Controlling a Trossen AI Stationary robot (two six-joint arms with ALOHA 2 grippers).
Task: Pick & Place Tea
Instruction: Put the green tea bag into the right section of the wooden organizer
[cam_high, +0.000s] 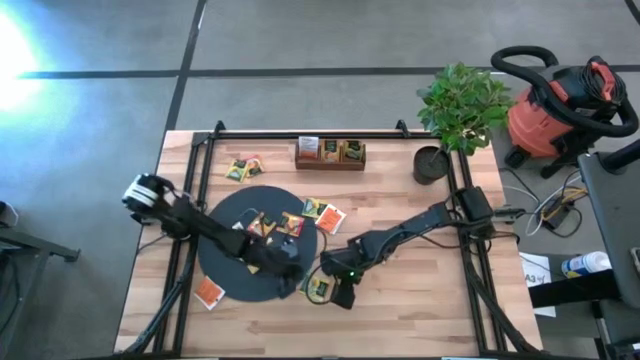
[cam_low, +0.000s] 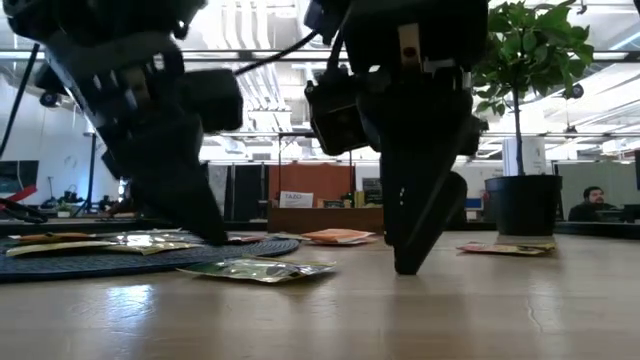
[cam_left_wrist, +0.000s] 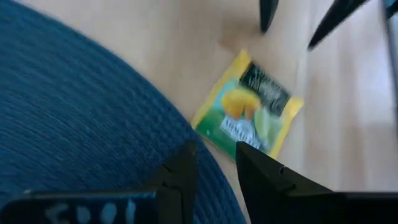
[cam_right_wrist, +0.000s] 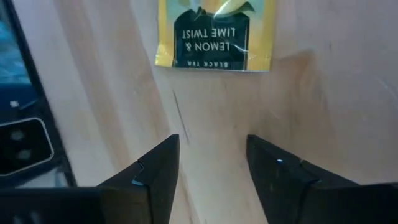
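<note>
A yellow-green tea packet (cam_high: 318, 288) lies flat on the wood just off the near right edge of the black disc (cam_high: 240, 270). My left gripper (cam_left_wrist: 214, 162) hovers open over that disc edge, with the packet (cam_left_wrist: 249, 112) just ahead of its fingers. My right gripper (cam_right_wrist: 214, 162) stands open, low over the wood on the packet's right side, with the packet (cam_right_wrist: 214, 34) ahead of its tips. Neither gripper holds anything. Several more tea packets (cam_high: 278, 224) lie on the disc. Others lie on the wood (cam_high: 322, 213), (cam_high: 242, 168), (cam_high: 208, 292).
A brown wooden tray (cam_high: 330, 153) with packets standing in it is at the table's far side. A potted plant (cam_high: 455, 115) stands at the far right. Black frame rails (cam_high: 190, 200) run along the table's left and right edges. Bare wood (cam_high: 420, 300) lies at the near right.
</note>
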